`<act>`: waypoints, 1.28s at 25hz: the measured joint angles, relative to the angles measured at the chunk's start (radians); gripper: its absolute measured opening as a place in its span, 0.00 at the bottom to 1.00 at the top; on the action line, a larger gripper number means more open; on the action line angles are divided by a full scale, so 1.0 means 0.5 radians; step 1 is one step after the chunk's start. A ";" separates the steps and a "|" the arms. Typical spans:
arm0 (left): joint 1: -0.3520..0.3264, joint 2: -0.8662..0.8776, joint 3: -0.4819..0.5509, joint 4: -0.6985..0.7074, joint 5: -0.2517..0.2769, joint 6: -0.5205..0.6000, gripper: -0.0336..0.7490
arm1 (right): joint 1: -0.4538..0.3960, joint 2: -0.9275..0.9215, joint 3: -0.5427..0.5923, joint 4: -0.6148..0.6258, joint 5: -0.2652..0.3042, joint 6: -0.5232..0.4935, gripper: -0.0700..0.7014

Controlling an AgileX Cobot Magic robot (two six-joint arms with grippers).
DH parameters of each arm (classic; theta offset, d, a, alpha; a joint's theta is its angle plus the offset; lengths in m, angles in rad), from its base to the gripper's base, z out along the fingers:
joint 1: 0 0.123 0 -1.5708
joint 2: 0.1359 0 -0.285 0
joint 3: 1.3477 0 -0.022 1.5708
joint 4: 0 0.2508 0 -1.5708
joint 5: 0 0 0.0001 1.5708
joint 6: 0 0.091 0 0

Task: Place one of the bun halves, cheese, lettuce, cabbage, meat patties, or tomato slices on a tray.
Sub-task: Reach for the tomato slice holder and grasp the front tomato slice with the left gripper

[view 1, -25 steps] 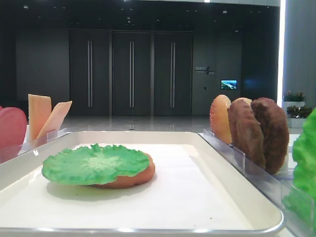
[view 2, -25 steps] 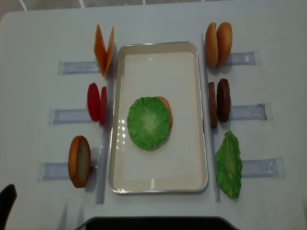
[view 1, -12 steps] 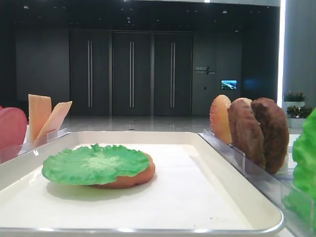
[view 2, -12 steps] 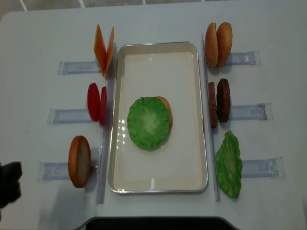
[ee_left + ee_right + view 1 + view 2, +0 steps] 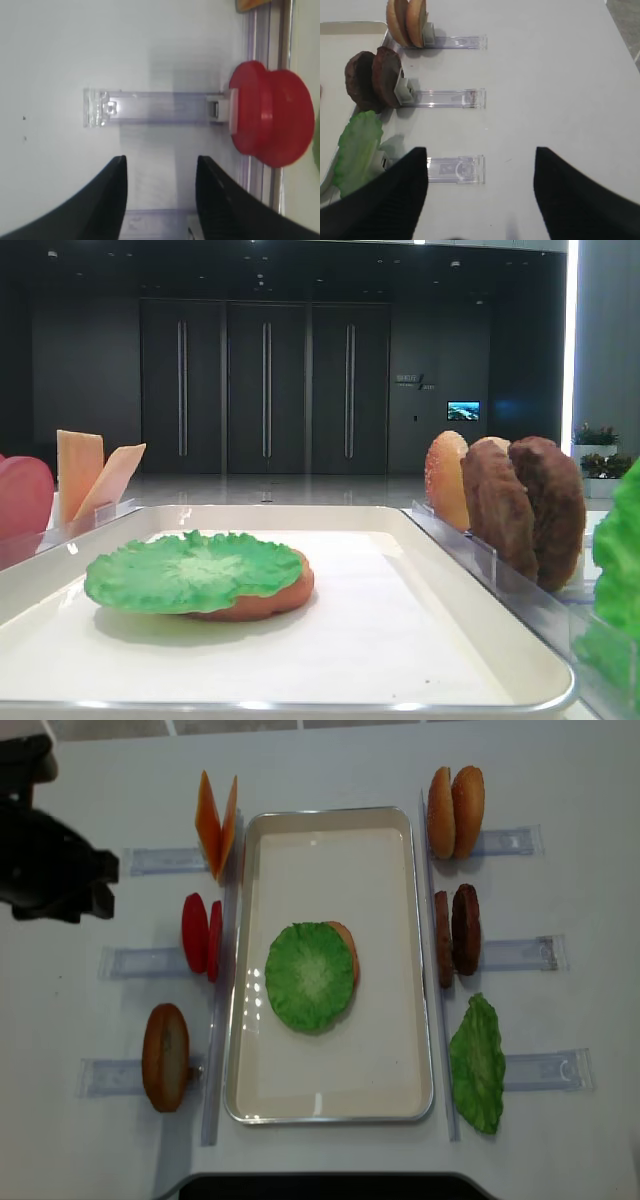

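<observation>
On the white tray [image 5: 330, 812] a green lettuce [image 5: 308, 976] lies flat over a bun half [image 5: 347, 945]. Two red tomato slices [image 5: 270, 117] stand on edge in a clear holder just left of the tray. My left gripper [image 5: 161, 162] hangs open and empty above the bare table, left of the tomato slices and apart from them. The left arm [image 5: 45, 860] shows as a dark mass at the upper left. My right gripper [image 5: 480, 150] is open and empty over the table, right of another green leaf [image 5: 357, 150].
Cheese [image 5: 217, 820] stands at the back left and a bun half [image 5: 165, 1057] at the front left. Right of the tray stand two bun halves [image 5: 455, 812], two meat patties [image 5: 455, 930] and the green leaf [image 5: 477, 1065]. Clear holder racks [image 5: 145, 962] stick out on both sides.
My left arm has swung from the front left corner up the left side of the table to beside the tomato and cheese holders. The food has not moved.
</observation>
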 joint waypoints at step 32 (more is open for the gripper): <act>-0.778 0.578 -0.375 0.183 -0.033 -1.010 0.48 | 0.000 0.000 0.000 0.000 0.000 0.000 0.66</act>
